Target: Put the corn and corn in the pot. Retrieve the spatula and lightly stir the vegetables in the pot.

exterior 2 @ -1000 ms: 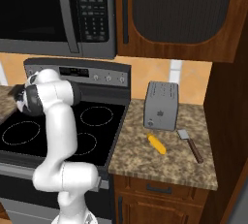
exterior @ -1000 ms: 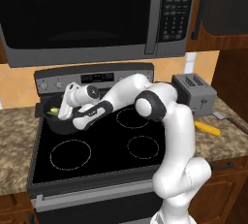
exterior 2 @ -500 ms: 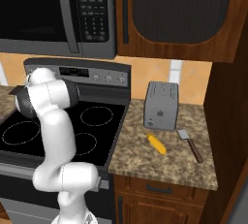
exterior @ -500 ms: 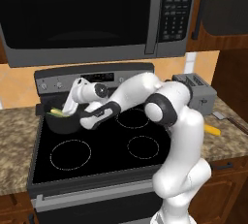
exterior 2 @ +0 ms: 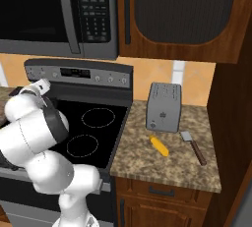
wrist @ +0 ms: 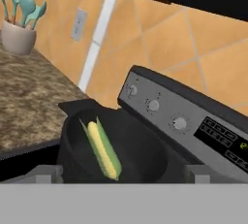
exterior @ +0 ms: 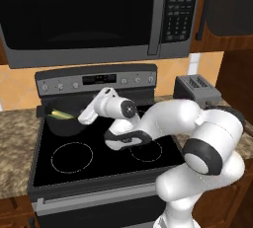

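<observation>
One cob: in pot (wrist: 114, 152), back-left burner.
2nd corn (exterior 2: 159, 145): tabletop by toaster (exterior 2: 164, 106); light, stiff, rolls; pinch mid-length.
Hand (exterior: 86, 115): spread apart, empty.

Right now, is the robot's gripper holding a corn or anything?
No, nothing is held. One corn lies loose in the pot, and the gripper is open above it. The other corn lies on the counter.

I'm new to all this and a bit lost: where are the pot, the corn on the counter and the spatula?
pot (wrist: 145, 155): hand view, on its dark inner wall.
corn on the counter (exterior 2: 159, 145): right base view, middle of the yellow cob.
spatula (exterior 2: 187, 136): right base view, on its flat grey blade.
</observation>
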